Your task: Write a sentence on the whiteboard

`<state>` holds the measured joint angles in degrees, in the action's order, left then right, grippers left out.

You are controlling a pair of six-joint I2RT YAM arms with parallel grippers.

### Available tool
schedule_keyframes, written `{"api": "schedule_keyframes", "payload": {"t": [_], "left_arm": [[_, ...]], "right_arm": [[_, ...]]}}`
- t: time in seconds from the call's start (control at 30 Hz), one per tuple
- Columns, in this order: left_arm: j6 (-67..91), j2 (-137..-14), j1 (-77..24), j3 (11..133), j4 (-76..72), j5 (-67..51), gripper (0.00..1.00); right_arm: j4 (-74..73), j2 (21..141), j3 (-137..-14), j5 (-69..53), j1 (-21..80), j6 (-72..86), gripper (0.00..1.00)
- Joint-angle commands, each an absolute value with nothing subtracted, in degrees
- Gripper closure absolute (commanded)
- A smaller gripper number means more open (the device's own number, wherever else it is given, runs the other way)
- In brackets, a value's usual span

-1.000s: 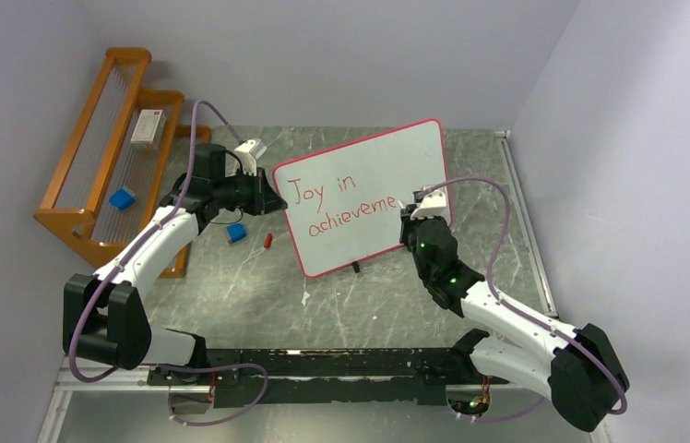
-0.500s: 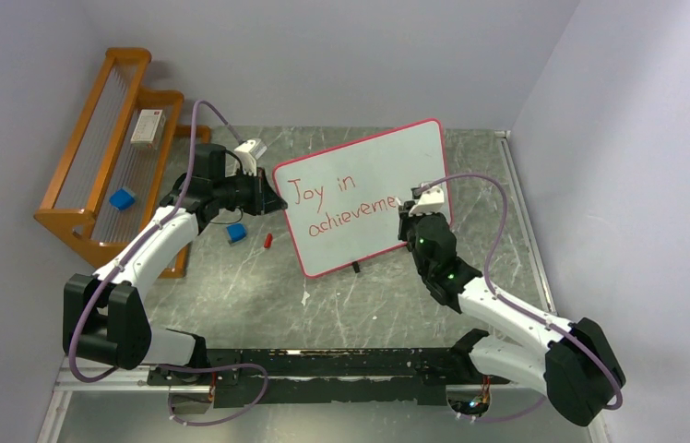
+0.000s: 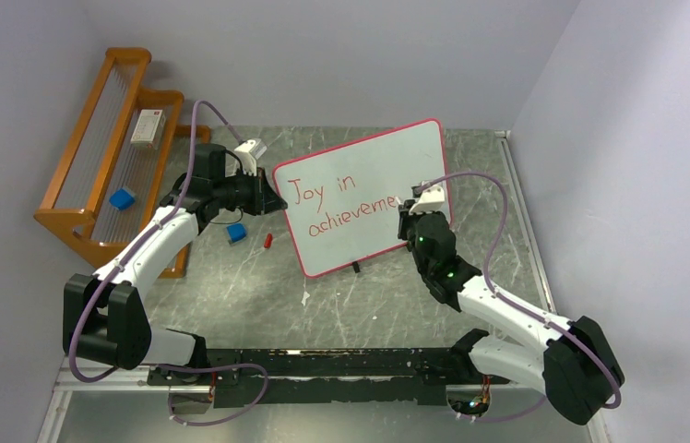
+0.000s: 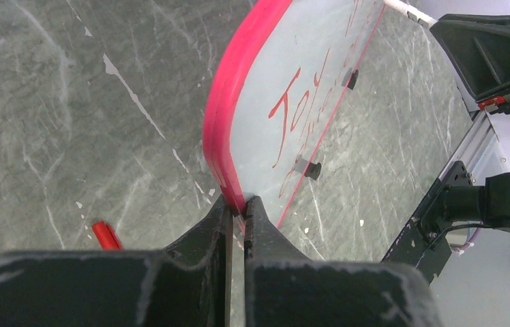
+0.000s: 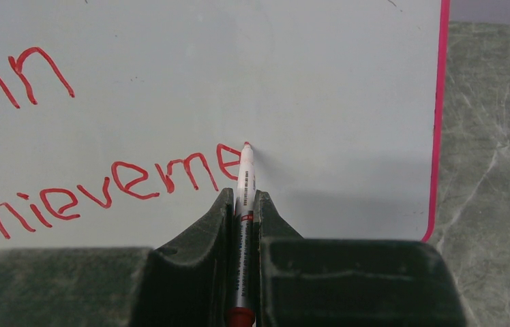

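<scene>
The whiteboard (image 3: pixel 369 189) stands tilted at mid-table, white with a red-pink border, bearing red writing "Joy in achieveme". My left gripper (image 3: pixel 277 200) is shut on its left edge; the left wrist view shows the jaws (image 4: pixel 238 208) pinching the red border (image 4: pixel 228 122). My right gripper (image 3: pixel 408 210) is shut on a white marker (image 5: pixel 244 197) with a red end. The marker's tip touches the board (image 5: pixel 348 88) just right of the last red letter.
An orange wooden rack (image 3: pixel 106 175) stands at the far left with a white box (image 3: pixel 147 126) and a blue block (image 3: pixel 122 198). Another blue block (image 3: pixel 237 233) and a red cap (image 3: pixel 268 240) lie on the table left of the board.
The right arm has shifted very slightly. The pen tip stays at the end of the second line. The left gripper has not moved.
</scene>
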<state>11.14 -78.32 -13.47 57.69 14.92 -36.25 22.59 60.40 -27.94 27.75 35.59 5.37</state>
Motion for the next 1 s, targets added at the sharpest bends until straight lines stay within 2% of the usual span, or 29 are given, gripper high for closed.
{"api": "schedule_keyframes", "payload": {"t": [0.0, 0.47, 0.97], "left_arm": [[8.34, -78.62, -12.13, 57.80, 14.94, -31.03, 0.95], [8.37, -78.64, -12.11, 57.79, 14.88, -30.98, 0.95], [8.34, -78.84, -12.13, 57.91, 14.99, -30.94, 0.95]], "right_arm": [[20.61, 58.97, -27.11, 28.13, 35.02, 7.22, 1.00], [17.42, 57.57, -25.15, 28.80, 34.95, 9.29, 1.00], [20.13, 55.55, -25.59, 28.25, 34.89, 7.29, 1.00]]}}
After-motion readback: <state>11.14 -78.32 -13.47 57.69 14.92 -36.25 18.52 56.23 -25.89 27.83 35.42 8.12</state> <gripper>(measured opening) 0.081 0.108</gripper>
